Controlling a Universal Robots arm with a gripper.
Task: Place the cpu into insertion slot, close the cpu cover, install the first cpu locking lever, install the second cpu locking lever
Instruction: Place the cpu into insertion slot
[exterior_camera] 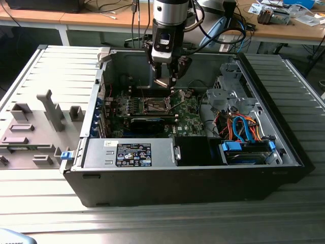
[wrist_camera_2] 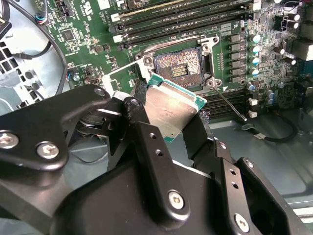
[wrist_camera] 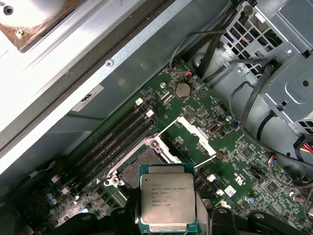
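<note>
We see the black two-finger gripper (exterior_camera: 166, 80) at upper centre of the exterior view, clamped on the small square silver-topped cpu (wrist_camera: 167, 197). The cpu hangs above the square black insertion slot (wrist_camera_2: 178, 68), not touching it. The thin silver cpu cover (wrist_camera: 194, 133) stands open.

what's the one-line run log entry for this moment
gripper: shut on cpu | cpu: held near socket, not seated | insertion slot: empty | cpu cover: open

Small print is being carried on the cpu (wrist_camera: 167, 204) and on the power-supply label (exterior_camera: 133, 154); none is being made out.
</note>
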